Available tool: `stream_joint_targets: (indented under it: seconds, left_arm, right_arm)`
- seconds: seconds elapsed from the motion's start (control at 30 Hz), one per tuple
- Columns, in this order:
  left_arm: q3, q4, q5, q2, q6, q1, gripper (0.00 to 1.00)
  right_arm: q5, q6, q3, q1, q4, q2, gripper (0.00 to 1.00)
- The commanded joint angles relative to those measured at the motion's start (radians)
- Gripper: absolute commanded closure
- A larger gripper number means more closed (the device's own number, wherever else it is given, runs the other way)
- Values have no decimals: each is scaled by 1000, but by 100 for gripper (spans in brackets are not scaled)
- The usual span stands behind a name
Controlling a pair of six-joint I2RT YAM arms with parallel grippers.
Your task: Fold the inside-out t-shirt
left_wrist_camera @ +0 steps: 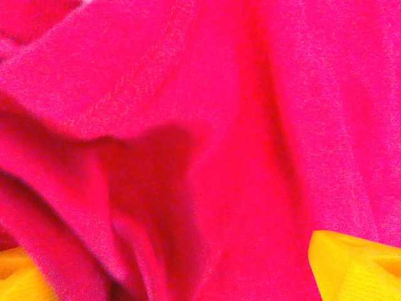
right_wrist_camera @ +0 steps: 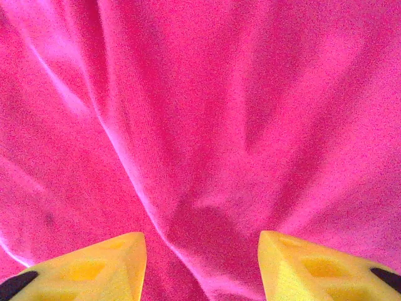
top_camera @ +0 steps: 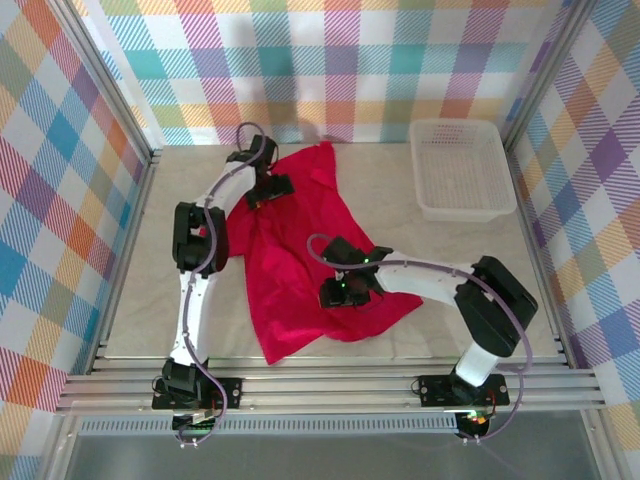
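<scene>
We list one crimson soft-fabric t-shirt, crumpled at the middle of the worktop; grasping seems in hand. The left gripper is wide and the right gripper half-parted, neither holding; next they must pinch cloth.

The top camera sat above and behind my two bases, looking down and forward over the whole table, far enough back to take in both arms and the checked walls. My left wrist camera looked along my left gripper, yellow fingertips at the frame's bottom corners, so near the t-shirt that its weave was plain. My right wrist camera looked past my right gripper the same way, equally close. All three shared that shirt: each wrist saw a small patch, the top view nearly all of it.
</scene>
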Motion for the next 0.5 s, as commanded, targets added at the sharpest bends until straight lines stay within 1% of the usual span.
stream_joint_targets:
  seconds: [0.0,0.07,0.1,0.2,0.27,0.3,0.37,0.47]
  left_arm:
    - [23,-152,-16,-115,125,-12,9]
    - [-52,-157,-71,-215,124,13,8]
    - [-108,-140,-80,-272,116,30,8]
    - [-308,-47,-67,-419,78,78,9]
    - [-434,28,-53,-485,44,103,10]
    - [-488,64,-44,-498,26,115,11]
    - [-545,91,-22,-484,-5,144,13]
    - [-561,113,-6,-405,-46,198,17]
  right_arm:
    - [91,-44,93,-108,-46,-53,53]
    - [63,-86,138,-169,-34,-13,54]
    - [56,-113,165,-190,-20,20,54]
    - [9,-174,276,-233,-6,142,57]
    - [-10,-196,356,-250,-22,229,58]
    - [-20,-202,395,-261,-39,272,58]
    - [-33,-208,432,-276,-53,328,59]
    - [-40,-205,415,-290,-56,355,59]
